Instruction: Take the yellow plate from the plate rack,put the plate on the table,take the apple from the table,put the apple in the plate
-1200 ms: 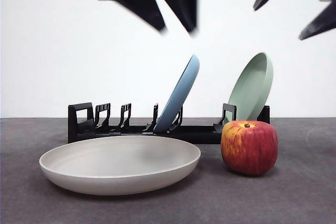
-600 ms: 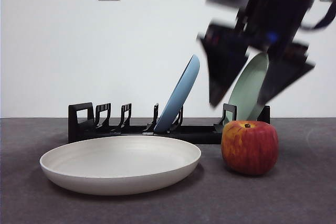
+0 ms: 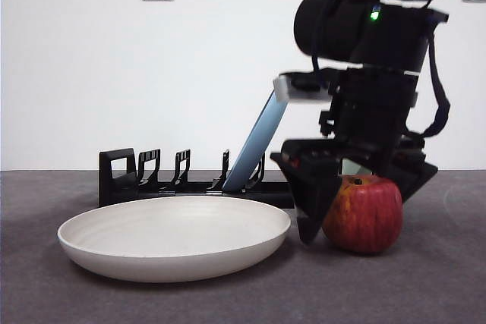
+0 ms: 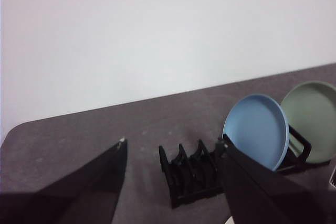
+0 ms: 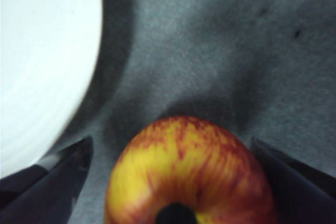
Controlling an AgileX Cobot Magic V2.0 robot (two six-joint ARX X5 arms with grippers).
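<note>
**Right hand straddles the apple; cream plate lies on the bench**

The wide, shallow, matte cream plate point(image 3: 175, 237) lies flat on the dark grey speckled bench point(image 3: 425, 286), in front of the long low black plastic plate rack point(image 3: 152, 176). A light blue round plate point(image 3: 258, 142) leans upright in one of the rack's slots. In the left wrist view a pale green round plate point(image 4: 314, 119) stands in the rack just beside the blue one.

The large red apple with yellow-orange streaks point(image 3: 368, 214) sits on the bench just beside the cream plate's rim, not touching it. The right hand point(image 3: 357, 202) is down over the apple, its two black jaws spread wide, one on either side of the fruit. In the right wrist view both jaws stand clear of the apple's skin (a strip of grey bench shows between each jaw and the apple), so the hand holds nothing. The apple's dark stem dimple faces up toward that wrist camera.

The left hand point(image 4: 173, 182) is raised well above the bench near the rack, its jaws about half open and holding nothing.
</note>
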